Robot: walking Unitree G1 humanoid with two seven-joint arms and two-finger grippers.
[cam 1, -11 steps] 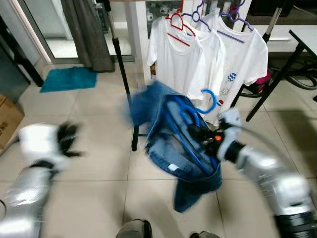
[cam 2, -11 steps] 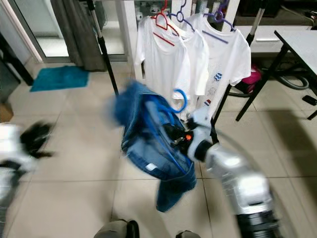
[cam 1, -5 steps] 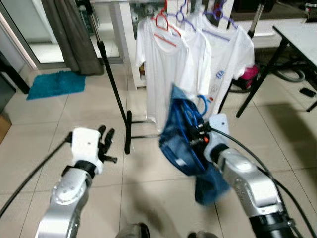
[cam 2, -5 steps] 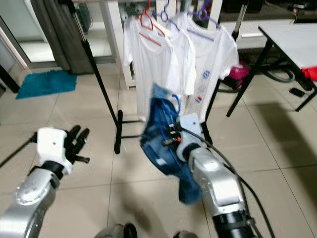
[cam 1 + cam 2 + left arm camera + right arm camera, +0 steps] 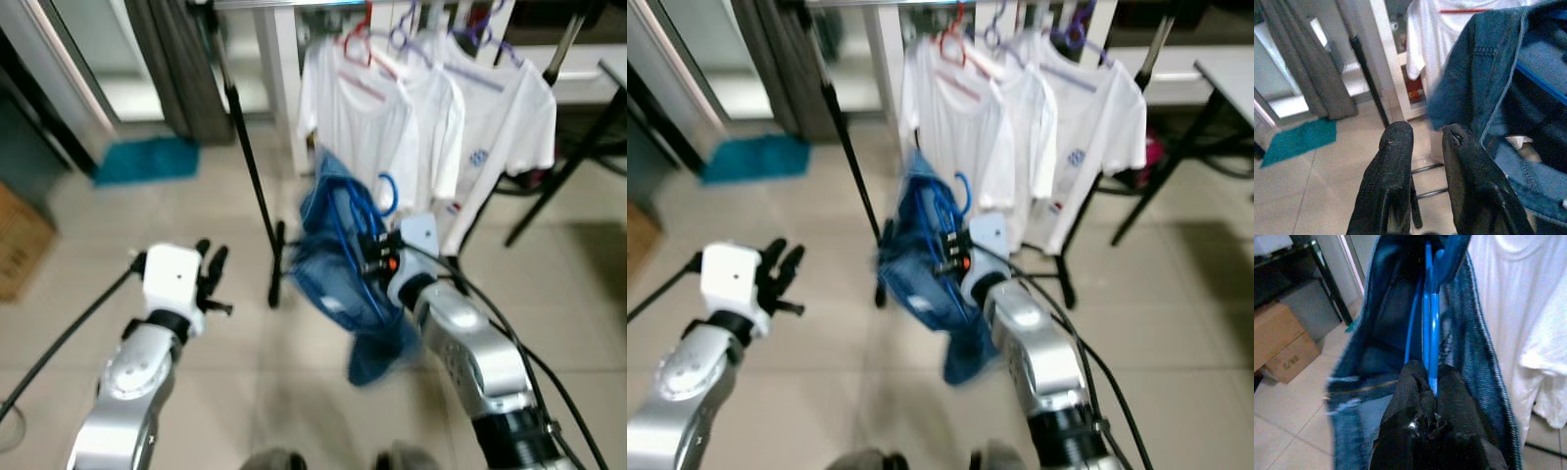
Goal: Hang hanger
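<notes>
A blue plastic hanger carries a blue denim garment. My right gripper is shut on the hanger near its hook, holding it up in front of the clothes rack. In the right wrist view the fingers pinch the blue hanger with denim on both sides. The rack's black pole stands left of the garment. White T-shirts hang behind on red and purple hangers. My left gripper is raised on the left, shut and empty, with its fingers pointing toward the rack.
A teal mat lies on the tiled floor at the back left, beside a grey curtain. A cardboard box sits at the far left. Black table legs slant on the right, behind the rack.
The whole view has shifted as I move. My left arm has moved from a blur at the left. The right gripper still holds the hanger, now nearer the rack.
</notes>
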